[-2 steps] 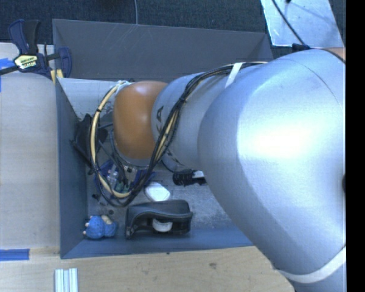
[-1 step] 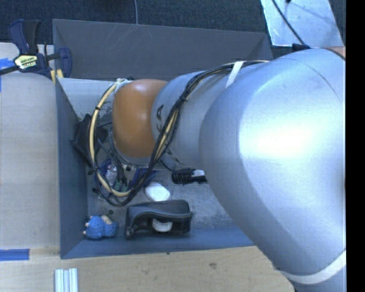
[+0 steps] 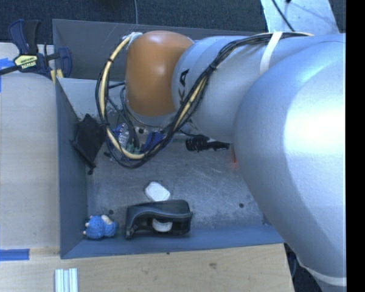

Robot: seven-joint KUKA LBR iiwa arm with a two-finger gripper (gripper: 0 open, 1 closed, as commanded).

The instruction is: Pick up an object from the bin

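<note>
Part of my gripper's body (image 3: pixel 132 140) shows under the arm's orange cover, at the bin's back left. A black flat thing (image 3: pixel 88 140) leans against the left wall just to its left. A small black object (image 3: pixel 202 143) lies on the floor just right of the gripper. A white lump (image 3: pixel 157 191) lies on the floor in front of the gripper. Nothing can be seen held.
A black tape dispenser (image 3: pixel 159 218) with a white roll lies along the front wall. A small blue toy (image 3: pixel 100 227) sits in the front left corner. The arm covers the bin's right side and back, and looped cables hang around the cover.
</note>
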